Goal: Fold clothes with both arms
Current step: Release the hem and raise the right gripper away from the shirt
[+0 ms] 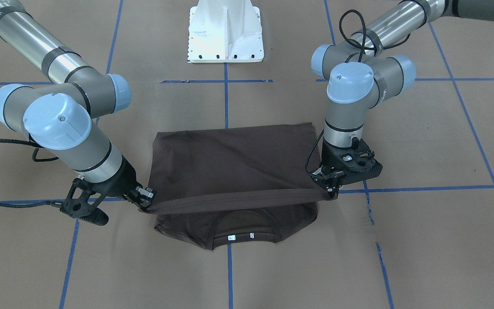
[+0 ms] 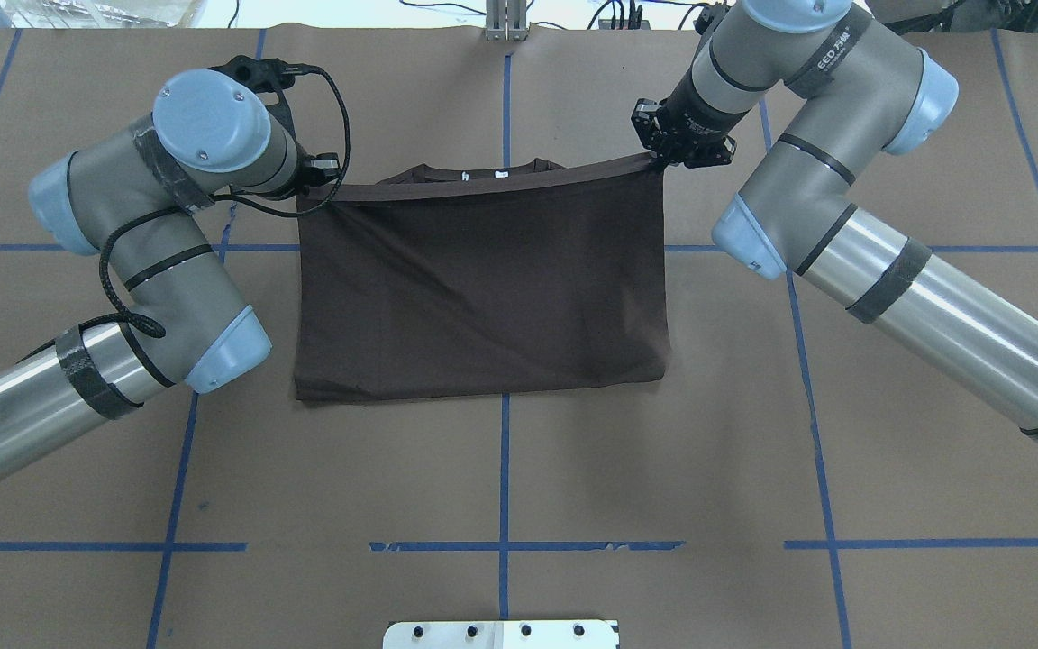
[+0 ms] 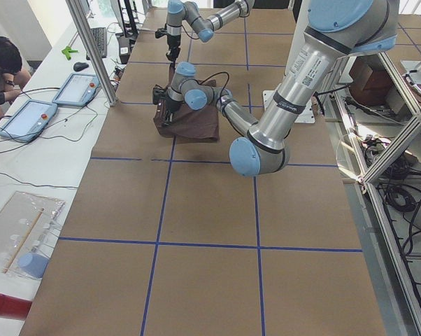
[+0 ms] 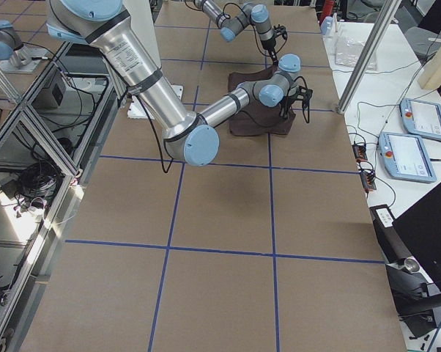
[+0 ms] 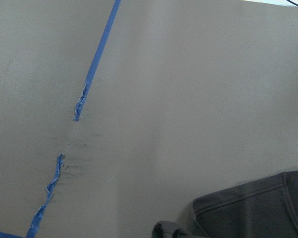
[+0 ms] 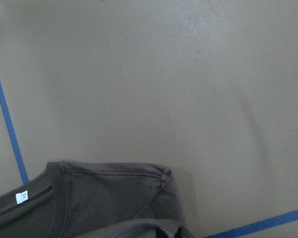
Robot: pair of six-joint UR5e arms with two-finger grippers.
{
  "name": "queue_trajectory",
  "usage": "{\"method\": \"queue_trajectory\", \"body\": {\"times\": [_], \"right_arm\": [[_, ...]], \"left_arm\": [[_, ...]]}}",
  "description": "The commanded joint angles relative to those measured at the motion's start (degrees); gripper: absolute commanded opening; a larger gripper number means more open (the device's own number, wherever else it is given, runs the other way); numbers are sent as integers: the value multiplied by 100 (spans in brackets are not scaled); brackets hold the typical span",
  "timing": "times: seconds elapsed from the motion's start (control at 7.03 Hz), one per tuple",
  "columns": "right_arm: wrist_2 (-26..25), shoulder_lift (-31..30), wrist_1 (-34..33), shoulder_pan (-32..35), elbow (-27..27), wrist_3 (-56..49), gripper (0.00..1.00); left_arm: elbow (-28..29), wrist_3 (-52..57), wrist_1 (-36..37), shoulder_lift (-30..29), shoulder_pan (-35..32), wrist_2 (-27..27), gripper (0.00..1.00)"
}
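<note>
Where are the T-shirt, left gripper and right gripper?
T-shirt (image 1: 230, 159), exterior front-facing view, middle of the top layer.
left gripper (image 1: 331, 192), exterior front-facing view, between fingertips at the taut edge's end.
right gripper (image 1: 144, 201), exterior front-facing view, between fingertips at the edge's other end.

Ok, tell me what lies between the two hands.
The lifted edge of the T-shirt, stretched taut from the left hand to the right hand. The front-facing view shows it best.
</note>
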Motion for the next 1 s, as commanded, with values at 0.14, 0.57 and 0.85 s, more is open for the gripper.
{"method": "queue_trajectory", "body": {"times": [0.14, 0.57, 0.85], "right_arm": [[9, -12, 303, 7, -117, 6, 0], [9, -64, 584, -46, -109, -3, 100], [52, -108, 602, -45, 48, 75, 100]], "left_arm": [[-5, 34, -1, 4, -1, 2, 9], [-14, 51, -36, -40, -1, -7, 100], [-40, 51, -1, -49, -1, -24, 100]]}}
